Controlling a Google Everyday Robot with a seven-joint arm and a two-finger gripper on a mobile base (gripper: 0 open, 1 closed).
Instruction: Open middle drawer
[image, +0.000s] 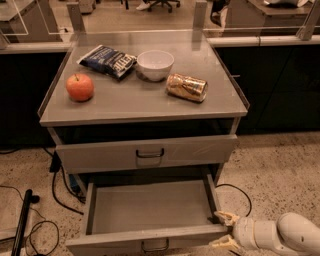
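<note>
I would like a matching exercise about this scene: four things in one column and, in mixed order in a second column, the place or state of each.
Things:
1. apple
2. can
3. middle drawer
4. pincer

Places or states:
a. pulled out
b. at the open drawer's front right corner
c. left side of the cabinet top
d. lying on its side, right of the bowl

Pairs: 1-c; 2-d; 3-a; 4-b.

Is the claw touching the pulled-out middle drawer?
Cannot tell. In the camera view the claw sits at the front right corner of the middle drawer, overlapping it; neither contact nor gap shows plainly.
</note>
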